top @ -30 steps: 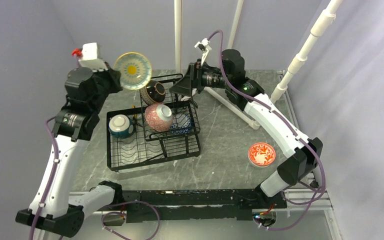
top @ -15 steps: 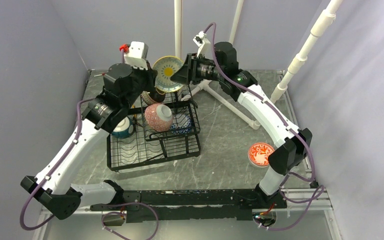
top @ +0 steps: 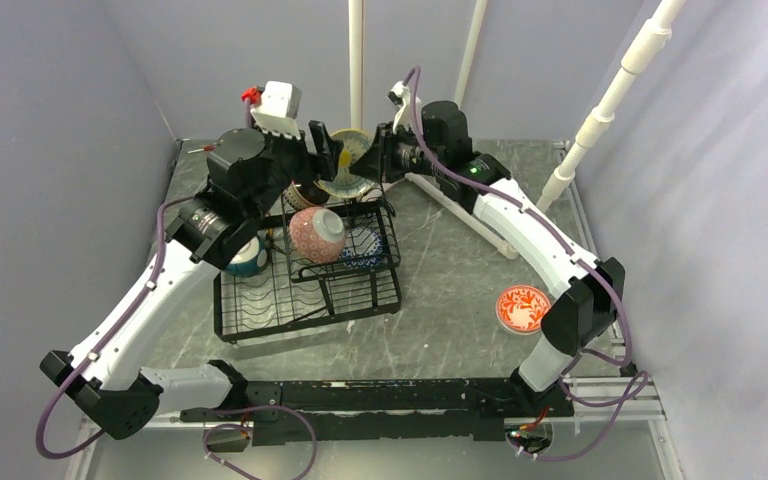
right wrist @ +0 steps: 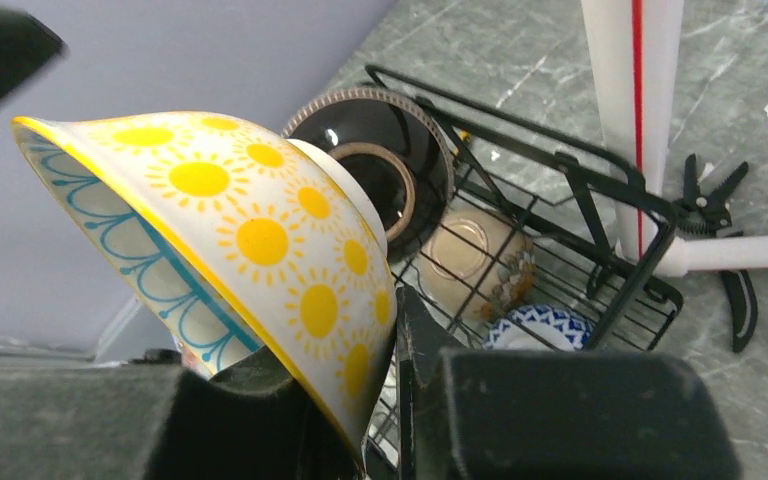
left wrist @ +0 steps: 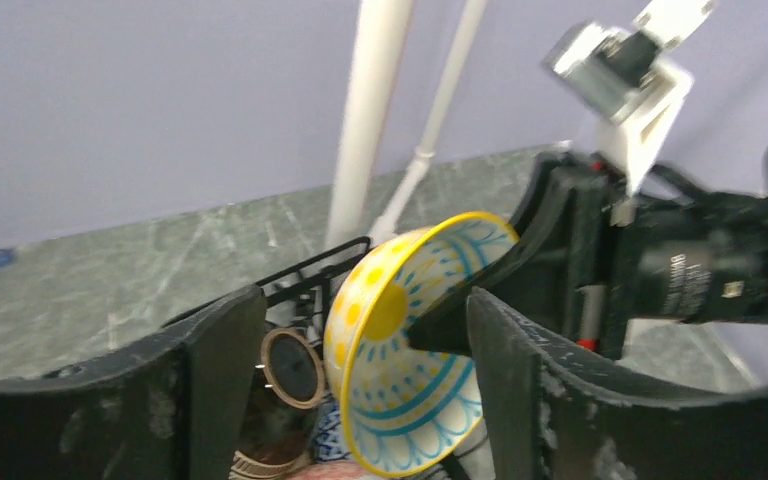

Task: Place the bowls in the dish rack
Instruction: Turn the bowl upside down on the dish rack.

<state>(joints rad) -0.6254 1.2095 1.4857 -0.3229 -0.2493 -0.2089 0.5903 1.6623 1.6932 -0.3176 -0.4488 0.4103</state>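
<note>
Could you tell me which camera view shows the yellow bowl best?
The right wrist view: the yellow bowl shows large, rim pinched in the right gripper. The left wrist view shows its inside; the top view only part of it.

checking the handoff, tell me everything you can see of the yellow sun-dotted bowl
The yellow bowl looks glazed ceramic: white outside with yellow sun dots, a white foot ring, blue arcs and a yellow centre inside. It hangs tilted on edge above the far end of the dish rack. The right end effector pinches its rim; the left end effector stands open around it.
</note>
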